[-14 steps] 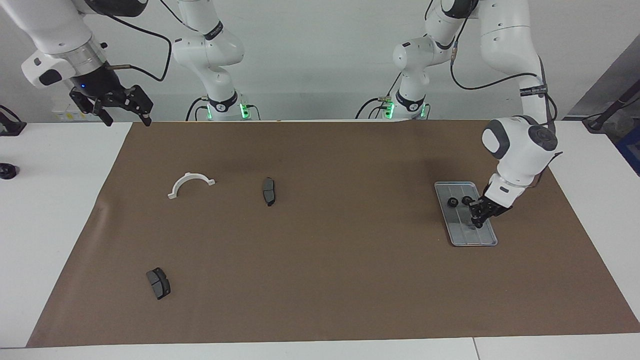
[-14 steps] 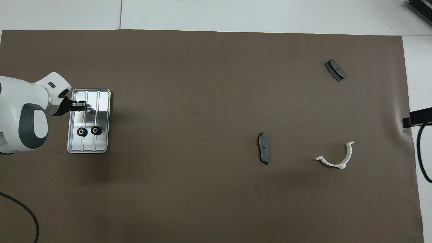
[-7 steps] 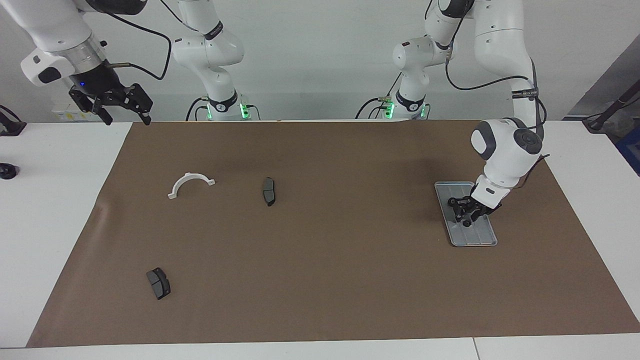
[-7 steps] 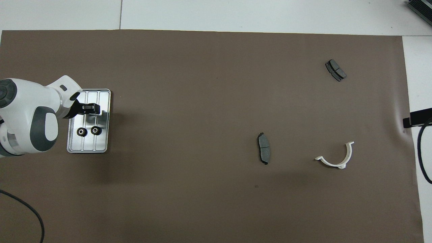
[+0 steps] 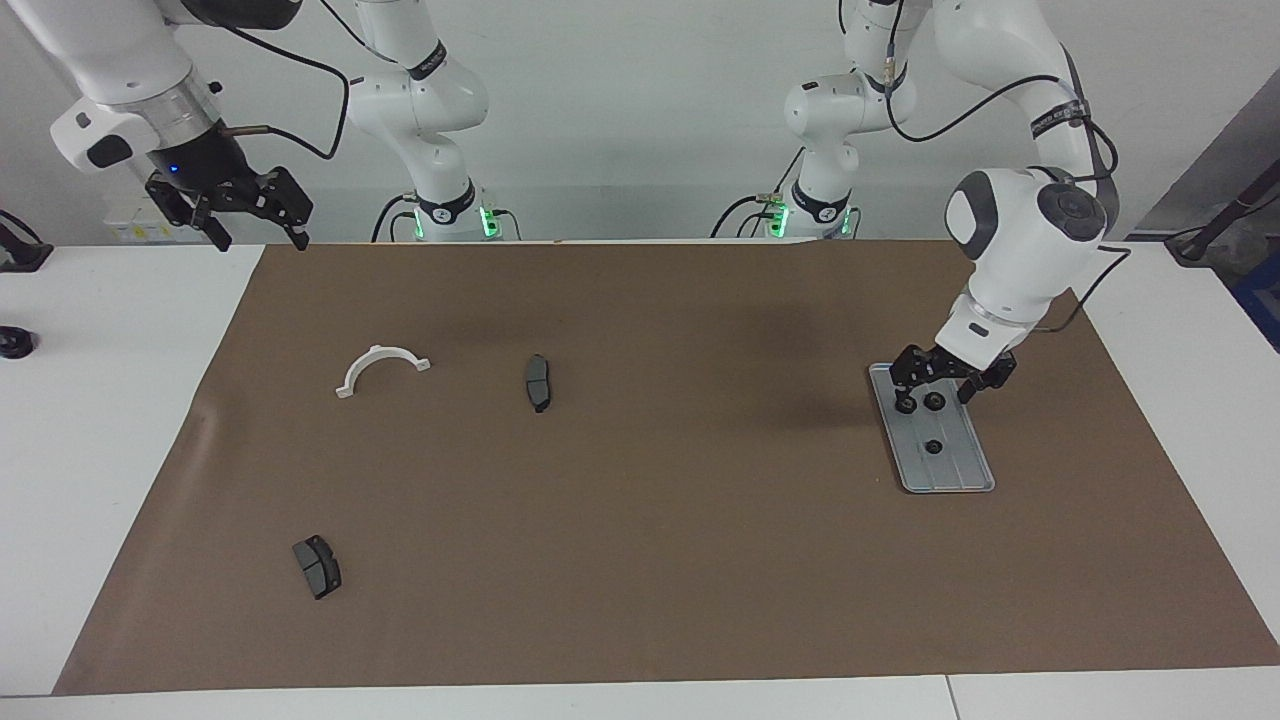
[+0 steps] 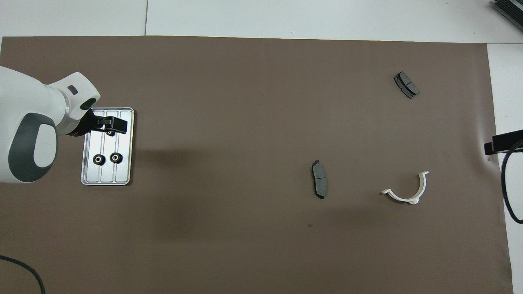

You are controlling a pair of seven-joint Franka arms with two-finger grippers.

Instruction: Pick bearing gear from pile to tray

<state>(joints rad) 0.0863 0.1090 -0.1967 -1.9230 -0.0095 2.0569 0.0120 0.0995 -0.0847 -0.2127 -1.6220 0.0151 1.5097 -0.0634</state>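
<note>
The silver ridged tray [image 5: 958,470] lies on the brown mat toward the left arm's end; it also shows in the overhead view [image 6: 123,171]. Three small black bearing gears lie in it: two side by side [image 5: 905,405] [image 5: 935,402], seen from overhead too [image 6: 98,159] [image 6: 116,157], and one alone [image 5: 932,446] farther from the robots [image 6: 109,133]. My left gripper [image 5: 937,386] [image 6: 110,124] hangs open and empty above the tray. My right gripper [image 5: 255,232] waits open and empty, raised over the table's edge at the right arm's end.
Two dark brake pads [image 5: 537,382] [image 5: 317,566] and a white half-ring bracket [image 5: 380,368] lie on the mat toward the right arm's end. A small black object [image 5: 14,342] sits on the white table beside the mat.
My left gripper was low over the tray, opened, and rose toward the middle of the mat. A third gear now lies in the tray where it was. The right gripper barely moved.
</note>
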